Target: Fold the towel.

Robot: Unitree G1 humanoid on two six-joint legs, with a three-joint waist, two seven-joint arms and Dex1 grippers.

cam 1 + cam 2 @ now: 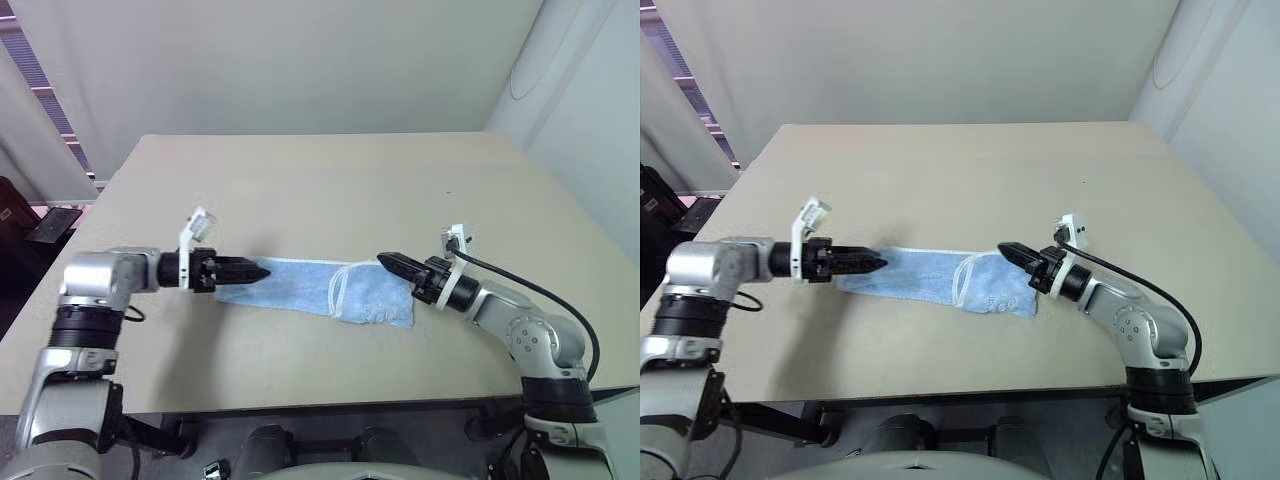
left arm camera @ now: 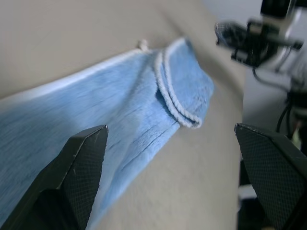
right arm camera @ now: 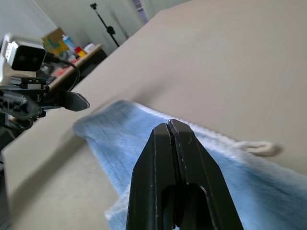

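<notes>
The towel [image 1: 318,288] lies flat on the table as a long light blue strip. Its right end is folded back over itself, and the white border [image 1: 336,290] curves across the fold. A small white loop [image 3: 261,148] sticks out from its far edge. My left gripper [image 1: 260,270] hovers at the towel's left end, pointing right along it. In the left wrist view its fingers [image 2: 81,163] stand wide open with nothing between them. At the towel's right end my right gripper [image 1: 384,260] points left just above the cloth, shut and empty, as seen at the right gripper [image 3: 169,125].
The tan table [image 1: 330,190] stretches far behind the towel, and its front edge runs close below both arms. White walls and a curtain stand behind it. A tripod [image 3: 106,25] and a cluttered desk stand beyond the table's left side.
</notes>
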